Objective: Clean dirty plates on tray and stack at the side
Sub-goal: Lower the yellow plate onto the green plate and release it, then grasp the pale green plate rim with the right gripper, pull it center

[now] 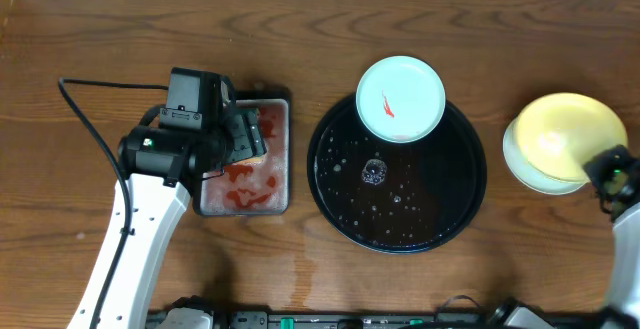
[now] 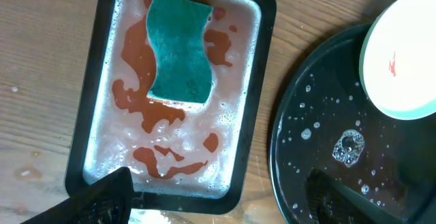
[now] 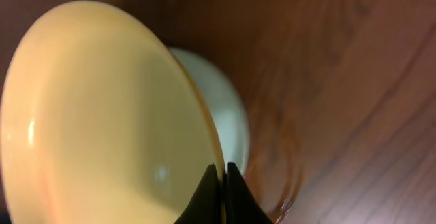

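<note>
Pinching the rim of a glossy round yellow plate (image 3: 102,115) with the right gripper (image 3: 223,183), leaning it on a pale mint-white plate (image 3: 221,115) beside the large round black tray (image 1: 450,204), apparently stacking. Hovering the left gripper (image 2: 216,197), jaws spread, above a teal sponge (image 2: 180,50), likely for the red-smeared plate (image 1: 400,99) on that tray.

My yellow plate (image 1: 565,129) hides most of the mint plate (image 1: 510,159) under it, my left wrist view cuts off the smeared plate (image 2: 402,60) and tray (image 2: 300,149), and my right wrist view is blurred.
</note>
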Tool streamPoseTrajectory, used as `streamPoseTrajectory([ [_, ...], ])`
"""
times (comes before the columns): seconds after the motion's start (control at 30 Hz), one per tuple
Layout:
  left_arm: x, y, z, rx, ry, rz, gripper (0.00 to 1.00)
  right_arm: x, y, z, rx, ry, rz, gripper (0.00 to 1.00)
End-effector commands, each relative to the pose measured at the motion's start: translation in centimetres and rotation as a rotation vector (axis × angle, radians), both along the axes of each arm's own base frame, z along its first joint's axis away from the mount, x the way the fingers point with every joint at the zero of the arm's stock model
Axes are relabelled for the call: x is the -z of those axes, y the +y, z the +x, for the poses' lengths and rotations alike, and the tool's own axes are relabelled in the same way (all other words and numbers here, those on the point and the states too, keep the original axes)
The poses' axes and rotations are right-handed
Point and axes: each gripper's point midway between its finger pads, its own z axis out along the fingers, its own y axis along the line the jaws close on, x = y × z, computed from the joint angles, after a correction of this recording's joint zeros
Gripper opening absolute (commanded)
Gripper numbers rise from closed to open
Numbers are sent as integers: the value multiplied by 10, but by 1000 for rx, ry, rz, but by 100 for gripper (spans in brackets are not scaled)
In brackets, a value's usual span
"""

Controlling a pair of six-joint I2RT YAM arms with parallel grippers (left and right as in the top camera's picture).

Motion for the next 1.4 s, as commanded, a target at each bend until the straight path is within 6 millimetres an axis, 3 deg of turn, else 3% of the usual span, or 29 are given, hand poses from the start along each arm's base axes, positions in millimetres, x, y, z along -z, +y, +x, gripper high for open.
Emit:
streamPoseTrajectory([
  [0.0,-2,1,1,4,-4,6,81,23,-19,3,94,-7,87,1],
  [0.07,-2,1,1,5,-4,5,81,35,-17,15,58,-32,138,1],
  [0.13,-2,1,1,4,-4,6,81,40,-6,30,-46,-66,181,13],
  [0.17,-2,1,1,4,-4,6,81,39,5,37,-110,-93,216,21],
  [0.33,-2,1,1,4,-4,6,81,23,43,57,-302,-151,245,39],
  [0.43,-2,1,1,4,-4,6,81,0,78,66,-448,-159,218,40],
  [0.57,-2,1,1,5,-4,5,81,-36,148,75,-729,-144,158,35],
  [0.67,-2,1,1,4,-4,6,81,-44,193,80,-911,-113,76,35],
  [0.73,-2,1,1,4,-4,6,81,-40,209,85,-975,-80,-6,41],
  [0.8,-2,1,1,4,-4,6,81,-32,214,95,-999,-37,-114,53],
  [0.9,-2,1,1,4,-4,6,81,-16,217,118,-1005,-16,-221,58],
  [1.1,-2,1,1,5,-4,5,81,20,233,166,-1048,-105,-201,56],
  [1.17,-2,1,1,5,-4,5,81,34,238,180,-1061,-135,-193,50],
  [1.23,-2,1,1,4,-4,6,81,43,244,187,-1081,-159,-176,44],
  [1.37,-2,1,1,4,-4,6,81,66,254,194,-1114,-169,-140,42],
])
